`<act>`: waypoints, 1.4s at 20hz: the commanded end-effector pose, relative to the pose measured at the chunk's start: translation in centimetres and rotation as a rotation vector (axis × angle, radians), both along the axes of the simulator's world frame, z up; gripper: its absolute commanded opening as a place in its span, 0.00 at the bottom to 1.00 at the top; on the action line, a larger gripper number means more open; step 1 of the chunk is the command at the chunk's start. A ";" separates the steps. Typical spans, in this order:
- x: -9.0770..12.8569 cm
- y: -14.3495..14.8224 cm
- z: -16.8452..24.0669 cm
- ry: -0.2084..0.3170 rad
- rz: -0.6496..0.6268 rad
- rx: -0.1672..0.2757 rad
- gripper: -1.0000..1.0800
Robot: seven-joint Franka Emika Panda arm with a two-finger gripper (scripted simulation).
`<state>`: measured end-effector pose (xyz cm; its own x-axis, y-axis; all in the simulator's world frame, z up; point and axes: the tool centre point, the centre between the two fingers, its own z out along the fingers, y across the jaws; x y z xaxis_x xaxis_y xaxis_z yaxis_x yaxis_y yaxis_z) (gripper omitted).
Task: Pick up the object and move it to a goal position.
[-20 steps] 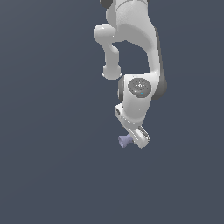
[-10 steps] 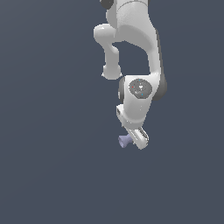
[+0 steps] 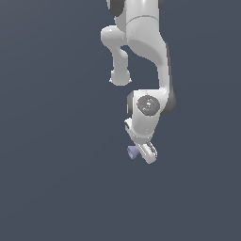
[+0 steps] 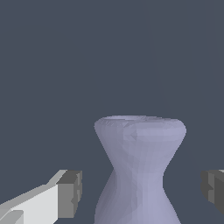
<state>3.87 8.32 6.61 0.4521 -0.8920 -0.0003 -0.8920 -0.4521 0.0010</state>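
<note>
Pale lavender-blue hourglass-shaped spool (image 4: 139,168) between white gripper (image 4: 140,192) fingers.
Grey-padded fingers (image 4: 69,193) spread wide, gaps both sides of spool's waist, not gripping; arm bent down over plain dark surface.

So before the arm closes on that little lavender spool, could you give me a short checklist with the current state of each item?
1. Spool sits between the two fingers: ok, one grey pad shows on each side of it in the wrist view.
2. Jaws open wide enough: ok, there is a gap between each pad and the spool's narrow waist.
3. Spool centred in the gripper: ok, roughly, with similar gaps on both sides.
4. Pads level with the waist: ok, they flank the narrow part, below the flared end.
5. Spool visible beside the gripper in the exterior view: ok, spool partly hidden.
6. Goal position: cannot tell, no marker is visible.
</note>
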 end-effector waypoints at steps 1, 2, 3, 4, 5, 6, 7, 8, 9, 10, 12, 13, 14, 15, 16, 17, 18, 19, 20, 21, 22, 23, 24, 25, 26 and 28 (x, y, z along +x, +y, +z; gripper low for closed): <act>0.0 0.0 -0.9 -0.001 -0.001 0.000 0.96; 0.0 0.0 -1.0 -0.001 -0.001 0.000 0.96; 0.1 0.0 -1.1 -0.001 -0.001 0.000 0.96; 0.1 0.0 -1.1 -0.001 -0.001 0.000 0.96; 0.1 0.0 -1.1 -0.001 0.000 0.000 0.96; 0.1 0.0 -1.1 -0.001 0.000 0.000 0.00; 0.1 0.0 -1.1 -0.001 0.000 0.000 0.00; 0.1 0.0 -1.1 -0.001 0.000 0.000 0.00; 0.1 0.0 -1.1 -0.001 0.000 0.000 0.00; 0.1 0.0 -1.1 -0.001 0.000 0.000 0.00; 0.1 0.0 -1.1 -0.001 0.000 0.000 0.00; 0.1 0.0 -1.1 -0.001 0.000 0.000 0.00; 0.1 0.0 -1.1 -0.001 0.000 0.000 0.00; 0.1 0.0 -1.1 -0.001 0.000 0.000 0.00; 0.1 0.0 -1.1 -0.001 0.000 0.000 0.00; 0.1 0.1 -1.1 -0.001 0.000 0.000 0.00; 0.2 0.2 -1.0 -0.001 0.000 0.000 0.00; 0.2 0.4 -1.0 -0.001 0.000 0.000 0.00; 0.2 0.7 -0.9 -0.001 0.000 0.000 0.00; 0.3 1.1 -0.7 -0.001 0.000 0.000 0.00; 0.3 1.6 -0.6 -0.001 0.000 0.000 0.00; 0.4 2.1 -0.4 -0.001 0.000 0.000 0.00; 0.5 2.7 -0.2 -0.001 -0.001 0.000 0.00; 0.6 3.4 0.0 -0.001 -0.001 0.000 0.00; 0.8 4.2 0.3 -0.001 -0.001 0.000 0.00; 1.0 5.8 0.8 -0.001 -0.001 0.000 0.00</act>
<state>4.71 12.84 6.99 0.4505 -0.8928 0.0003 -0.8928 -0.4505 0.0008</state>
